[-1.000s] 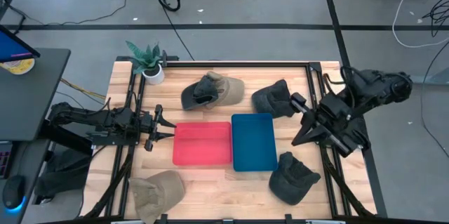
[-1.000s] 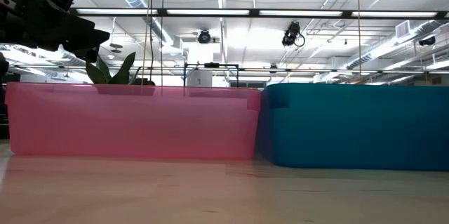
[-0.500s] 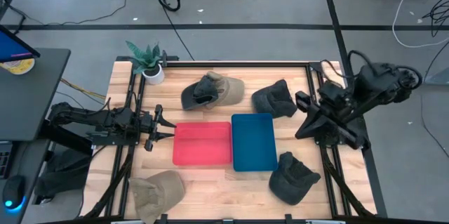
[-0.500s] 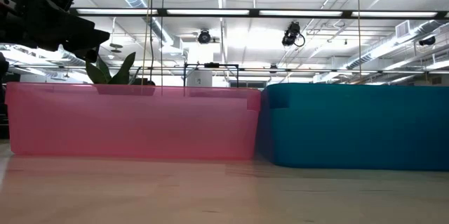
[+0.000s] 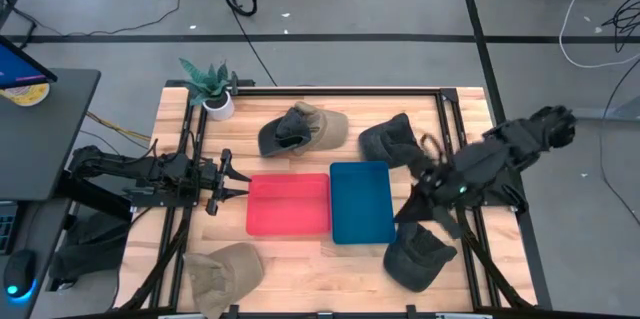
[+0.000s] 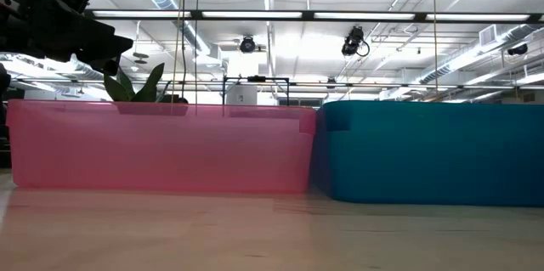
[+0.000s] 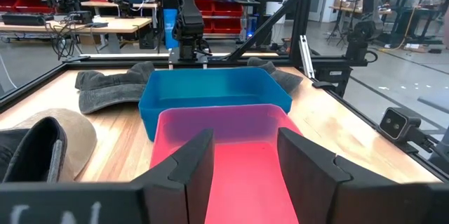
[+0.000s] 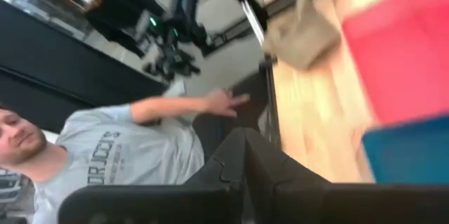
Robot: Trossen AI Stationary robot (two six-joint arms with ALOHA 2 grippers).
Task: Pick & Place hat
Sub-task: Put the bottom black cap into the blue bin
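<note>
We are bringing the right gripper (image 5: 412, 209), fingers closed and empty, toward the dark hat (image 5: 418, 254) beside the blue bin (image 5: 361, 202). It should open before descending on the crown. The left gripper (image 5: 232, 181), open, is waiting beside the red bin (image 5: 289, 204).

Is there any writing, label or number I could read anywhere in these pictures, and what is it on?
Grey T-shirt of the person beside the table, right wrist view: printed letters on the chest, too blurred to read.
Dark bar at the edge of the left wrist view: pale marks, cut off, unreadable.
Screen on the desk beside the table, high view: too small to read.
Bins, hats, plant pot: no writing visible.
</note>
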